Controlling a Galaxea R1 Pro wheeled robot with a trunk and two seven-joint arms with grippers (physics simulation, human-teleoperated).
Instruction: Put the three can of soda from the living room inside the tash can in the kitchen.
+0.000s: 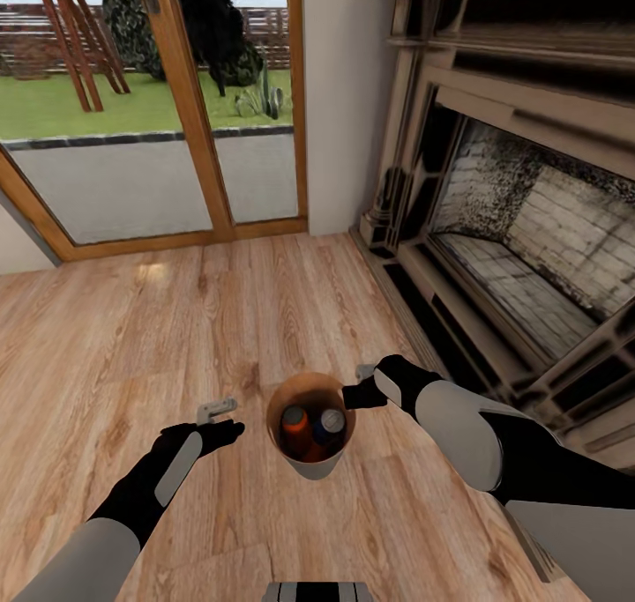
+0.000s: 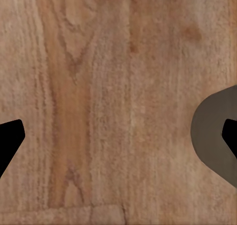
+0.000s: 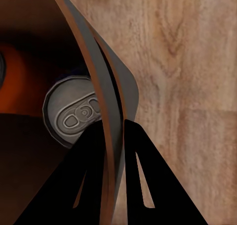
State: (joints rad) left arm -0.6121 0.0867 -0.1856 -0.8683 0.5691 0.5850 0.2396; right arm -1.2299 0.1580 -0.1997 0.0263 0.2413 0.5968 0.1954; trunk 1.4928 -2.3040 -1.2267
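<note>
Cans sit inside the tash can: an orange can, a dark blue can, more orange low between them. The bin stands upright on the wood floor and the right gripper is clamped on its rim, one finger inside the wall and one outside. That pinch probably lets it carry everything at once to the kitchen. The left gripper hovers just beside, fingers apart, holding nothing. Further off stand the fireplace and glass doors of the living room.
</note>
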